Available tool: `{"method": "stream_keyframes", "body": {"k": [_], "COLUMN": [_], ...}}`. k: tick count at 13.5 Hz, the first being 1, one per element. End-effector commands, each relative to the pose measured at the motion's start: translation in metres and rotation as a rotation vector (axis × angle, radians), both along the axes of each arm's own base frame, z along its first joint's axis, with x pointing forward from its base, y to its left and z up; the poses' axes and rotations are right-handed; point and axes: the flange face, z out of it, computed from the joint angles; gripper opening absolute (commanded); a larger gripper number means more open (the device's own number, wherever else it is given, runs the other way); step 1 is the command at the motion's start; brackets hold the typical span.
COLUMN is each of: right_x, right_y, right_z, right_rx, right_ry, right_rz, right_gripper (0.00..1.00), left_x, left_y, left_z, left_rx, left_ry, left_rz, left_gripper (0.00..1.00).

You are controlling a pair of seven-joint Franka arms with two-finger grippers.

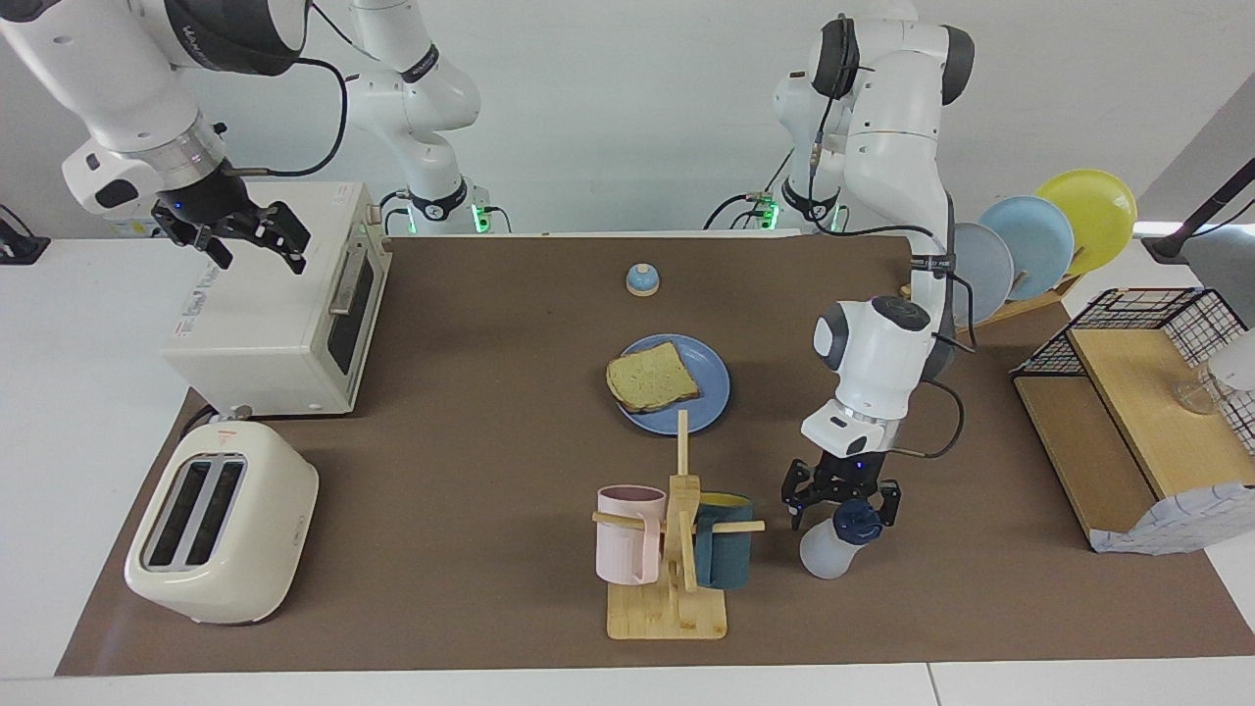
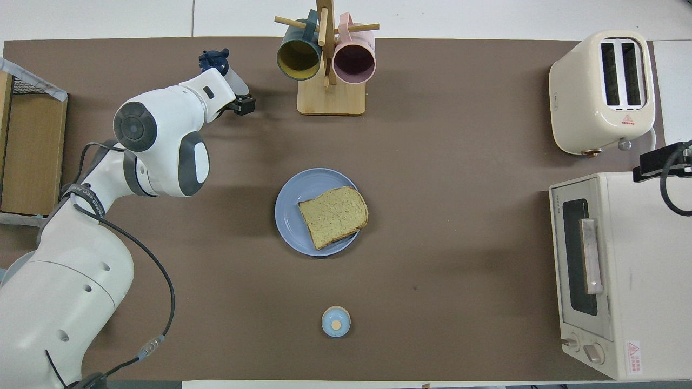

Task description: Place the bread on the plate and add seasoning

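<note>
The bread (image 1: 651,379) lies flat on the blue plate (image 1: 708,392) in the middle of the table; the overhead view shows the bread (image 2: 333,215) on the plate (image 2: 292,208) too. The seasoning bottle (image 1: 831,551) stands beside the mug rack toward the left arm's end, its navy cap (image 2: 212,60) showing past the hand. My left gripper (image 1: 841,498) is low beside the bottle, open. My right gripper (image 1: 257,238) hangs open and empty over the toaster oven, waiting.
A wooden mug rack (image 1: 677,549) with a pink and a dark teal mug stands next to the bottle. A small domed bell (image 1: 642,280) sits nearer the robots than the plate. Toaster oven (image 1: 275,314) and toaster (image 1: 221,534) stand at the right arm's end; upright plates (image 1: 1029,245) and a wire shelf (image 1: 1137,412) at the left arm's.
</note>
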Motion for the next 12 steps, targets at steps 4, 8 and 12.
{"method": "stream_keyframes", "body": {"k": [4, 8, 12], "right_x": [-0.005, -0.005, -0.005], "right_y": [0.000, 0.000, 0.000], "right_z": [0.002, 0.003, 0.003], "right_rx": [0.000, 0.000, 0.000], "right_ry": [0.011, 0.009, 0.009], "right_rz": [0.011, 0.011, 0.013], "right_gripper": [1.00, 1.00, 1.00], "left_x": [-0.032, -0.074, -0.103], "left_y": [0.010, 0.005, 0.002], "left_z": [0.019, 0.081, 0.159], "left_rx": [0.010, 0.027, 0.001], "left_ry": [0.047, 0.215, 0.358], "left_rz": [-0.015, -0.085, -0.046], "left_gripper": [1.00, 1.00, 1.00]}}
